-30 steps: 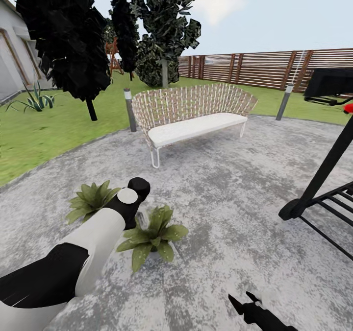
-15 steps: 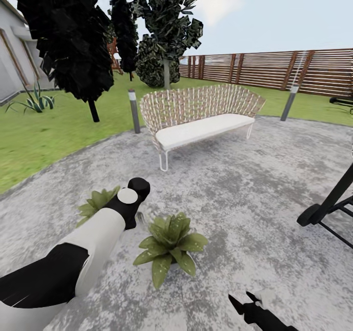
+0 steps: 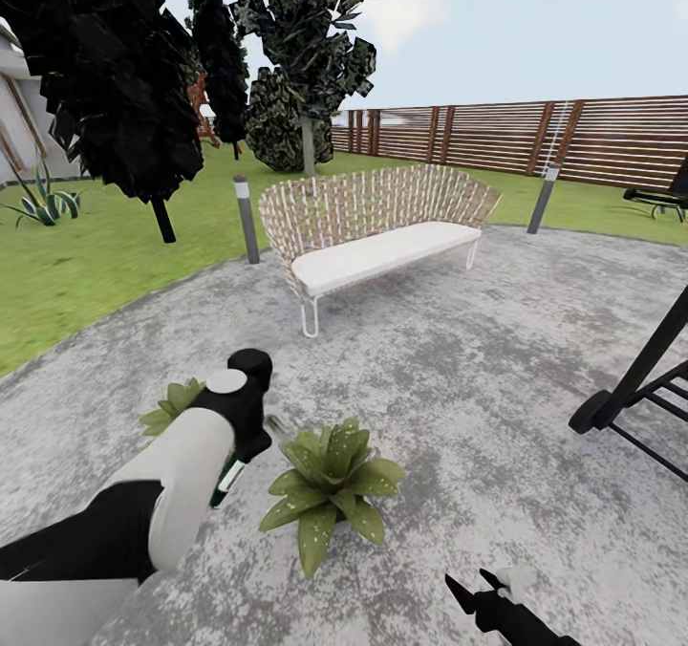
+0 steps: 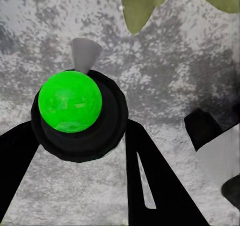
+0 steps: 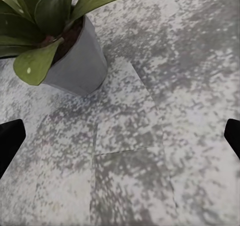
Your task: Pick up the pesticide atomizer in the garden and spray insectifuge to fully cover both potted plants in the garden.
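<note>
My left arm (image 3: 182, 479) reaches over the grey paving, and the pesticide atomizer (image 3: 227, 481) shows under its wrist as a dark-green bottle with a white label. In the left wrist view, my left gripper (image 4: 82, 153) is shut on the atomizer (image 4: 70, 100), whose bright green top and grey nozzle point at the ground near some leaves. One of the potted plants (image 3: 330, 479) stands just right of that hand, its leaves carrying pale specks. The other potted plant (image 3: 172, 405) is half hidden behind the arm. My right gripper (image 3: 478, 589) hangs open near the grey pot (image 5: 75, 65).
A wicker sofa (image 3: 373, 235) stands beyond the plants, flanked by two grey bollard lamps (image 3: 246, 221) (image 3: 542, 197). The black grill legs (image 3: 631, 388) stand at the right. Lawn, dark trees and a slatted wooden fence (image 3: 535, 139) ring the paving.
The head view has shifted a little. My left arm has moved slightly left and turned, so the bottle's labelled body now shows under the wrist. The right gripper is unchanged.
</note>
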Robot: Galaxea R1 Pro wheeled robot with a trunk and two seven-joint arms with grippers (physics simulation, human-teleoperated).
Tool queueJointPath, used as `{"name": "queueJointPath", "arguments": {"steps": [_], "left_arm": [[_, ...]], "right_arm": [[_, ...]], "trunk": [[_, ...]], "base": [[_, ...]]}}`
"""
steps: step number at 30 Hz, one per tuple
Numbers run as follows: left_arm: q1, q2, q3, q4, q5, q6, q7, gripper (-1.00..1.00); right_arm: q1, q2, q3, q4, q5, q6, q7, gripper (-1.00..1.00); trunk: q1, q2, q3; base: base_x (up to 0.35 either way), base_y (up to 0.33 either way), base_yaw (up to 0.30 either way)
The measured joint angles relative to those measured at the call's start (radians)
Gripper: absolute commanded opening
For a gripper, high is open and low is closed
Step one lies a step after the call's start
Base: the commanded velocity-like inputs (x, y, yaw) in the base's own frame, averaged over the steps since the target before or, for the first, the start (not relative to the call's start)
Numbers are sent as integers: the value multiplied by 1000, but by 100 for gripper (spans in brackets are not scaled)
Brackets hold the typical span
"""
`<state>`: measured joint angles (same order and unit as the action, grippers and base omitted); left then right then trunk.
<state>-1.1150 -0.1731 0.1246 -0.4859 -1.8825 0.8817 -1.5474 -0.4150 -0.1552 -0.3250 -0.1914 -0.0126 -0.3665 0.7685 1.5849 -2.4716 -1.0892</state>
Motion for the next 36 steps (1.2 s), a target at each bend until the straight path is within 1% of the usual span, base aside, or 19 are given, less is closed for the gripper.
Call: {"name": "queueJointPath", "arguments": {"steps": [1, 2, 3, 5, 8, 13, 15, 19, 23, 26, 31, 32, 34, 36], "left_arm": [[3, 1, 28, -3, 0, 6, 1, -100], [6, 11, 61, -19, -1, 16, 2, -100], [9, 20, 82, -44, -1, 22, 2, -100], [28, 27, 97, -87, -1, 27, 3, -100], [63, 29, 95, -123, -2, 28, 4, -100], [76, 29, 96, -142, -2, 28, 6, -100], [91, 31, 101, -147, -2, 28, 6, -100], [130, 32, 105, -200, -2, 28, 7, -100], [141, 28, 103, -214, -1, 28, 7, -100], [158, 23, 102, -211, 1, 27, 7, -100], [170, 21, 99, -205, 17, 24, 6, -100], [180, 21, 99, -201, 18, 24, 5, -100], [242, 20, 99, -187, 28, 22, 7, -100], [279, 24, 97, -187, 36, 22, 9, -100]], "right_arm": [[0, 0, 0, 0, 0, 0, 0, 100], [0, -1, 0, 0, 0, 0, 0, 100], [0, -1, 0, 0, 0, 0, -1, 100], [0, -2, 0, 0, 0, 0, -1, 100], [0, -2, 0, 0, -1, 0, -1, 100], [0, -3, 0, -1, -1, 0, -1, 100], [0, -3, 0, -1, -1, 0, -1, 100], [0, -3, 0, -1, -1, 0, -1, 100], [0, -3, 0, 0, -1, 0, -2, 100], [0, -3, 0, 0, -1, 0, -26, 100], [0, -2, 1, 0, -1, -1, -74, 100], [0, -2, 1, 0, -1, -2, -78, 100], [0, -5, -1, -2, -2, -2, -83, 100], [0, -22, -3, -3, -3, -2, -89, 100]], "trunk": [[0, 0, 0], [0, 0, 0], [0, 0, 0], [0, 0, 0], [0, 0, 0], [0, 0, 1], [0, 0, 3], [0, 0, 6], [0, 0, 9], [0, 0, 9], [0, 0, 10], [0, 0, 10], [0, 0, 9], [0, 0, 10]], "base": [[0, 0, 0], [0, 0, 0], [0, 0, 0], [0, 23, 0], [0, 222, 0], [-15, 293, -112], [-89, 302, -216], [-105, 296, -230], [-22, 88, -97], [-4, 14, -16], [0, 2, -2], [0, 0, 0], [0, 0, 0], [0, 0, 0]]}}
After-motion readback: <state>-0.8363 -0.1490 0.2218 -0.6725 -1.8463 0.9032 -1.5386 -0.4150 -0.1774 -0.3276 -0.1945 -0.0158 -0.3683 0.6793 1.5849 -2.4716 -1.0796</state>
